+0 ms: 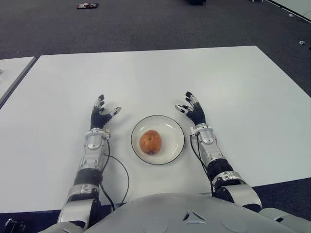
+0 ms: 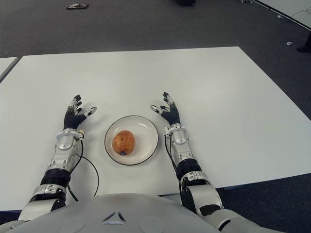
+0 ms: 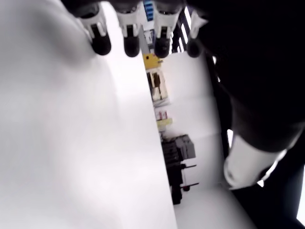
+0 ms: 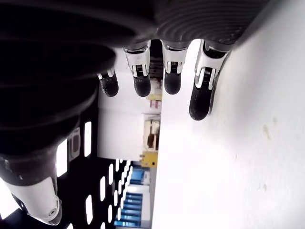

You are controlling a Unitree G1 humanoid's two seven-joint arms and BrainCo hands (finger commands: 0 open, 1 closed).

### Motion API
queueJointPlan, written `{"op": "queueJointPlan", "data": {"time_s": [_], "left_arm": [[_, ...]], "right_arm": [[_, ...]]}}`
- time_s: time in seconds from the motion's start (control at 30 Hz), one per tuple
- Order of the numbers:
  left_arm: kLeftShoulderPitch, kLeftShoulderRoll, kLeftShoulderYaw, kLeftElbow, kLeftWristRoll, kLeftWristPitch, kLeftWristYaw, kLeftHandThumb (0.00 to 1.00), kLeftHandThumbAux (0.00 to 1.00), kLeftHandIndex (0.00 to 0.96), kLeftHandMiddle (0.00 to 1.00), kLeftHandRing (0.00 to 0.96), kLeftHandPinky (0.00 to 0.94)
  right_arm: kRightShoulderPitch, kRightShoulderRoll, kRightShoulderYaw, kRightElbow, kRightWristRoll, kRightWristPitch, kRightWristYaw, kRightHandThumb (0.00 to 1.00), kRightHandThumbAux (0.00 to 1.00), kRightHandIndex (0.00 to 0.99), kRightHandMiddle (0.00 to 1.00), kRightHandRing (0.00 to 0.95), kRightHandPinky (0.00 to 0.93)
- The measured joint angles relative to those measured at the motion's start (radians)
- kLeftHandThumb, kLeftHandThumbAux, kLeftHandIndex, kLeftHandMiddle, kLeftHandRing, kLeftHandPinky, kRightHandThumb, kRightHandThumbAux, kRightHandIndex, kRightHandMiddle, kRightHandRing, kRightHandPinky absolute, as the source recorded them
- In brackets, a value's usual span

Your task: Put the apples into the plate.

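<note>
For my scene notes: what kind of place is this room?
Probably a lab or office: a plain white table on dark grey carpet, with only a plate and apple between the open left hand and right hand.

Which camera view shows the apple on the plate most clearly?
The left eye view: the apple lies whole and unhidden in the plate. The right eye view shows it equally well. Neither wrist view shows it, only fingers, table and the room beyond.

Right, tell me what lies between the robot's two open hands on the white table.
Between left hand and right hand: the black-rimmed white plate holding one reddish-orange apple, seen in both eye views.
</note>
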Motion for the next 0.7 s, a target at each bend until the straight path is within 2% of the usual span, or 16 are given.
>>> {"op": "queueJointPlan", "data": {"time_s": [0.37,0.7], "left_arm": [[0.014,-0.028,-0.010,0.028,0.025,-0.062,0.054,0.067,0.598,0.000,0.000,0.000,0.000],[0.029,-0.054,-0.044,0.044,0.092,-0.113,0.150,0.055,0.552,0.000,0.000,0.000,0.000]], "right_arm": [[0.014,0.003,-0.003,-0.019,0.002,0.001,-0.003,0.151,0.722,0.000,0.025,0.064,0.137],[0.020,0.004,-0.003,-0.029,0.004,0.001,-0.006,0.156,0.716,0.000,0.033,0.072,0.142]]}}
